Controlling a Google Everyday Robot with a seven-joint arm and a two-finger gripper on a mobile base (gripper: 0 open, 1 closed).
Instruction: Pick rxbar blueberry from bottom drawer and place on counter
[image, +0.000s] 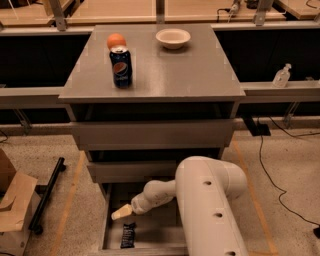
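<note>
The rxbar blueberry (128, 235) lies flat in the open bottom drawer (106, 220), near its front left corner, dark wrapper with white lettering. My gripper (120, 213) reaches down into the drawer, a little above and behind the bar, towards the left wall, apart from the bar. My white arm (210, 200) fills the lower middle and hides the drawer's right part. The grey counter (190, 70) tops the cabinet above.
On the counter stand a blue Pepsi can (121, 66), an orange (116, 40) behind it and a white bowl (173, 37). A cardboard box (15, 205) and a black bar (46, 195) lie on the floor left. A bottle (281, 76) stands on the right ledge.
</note>
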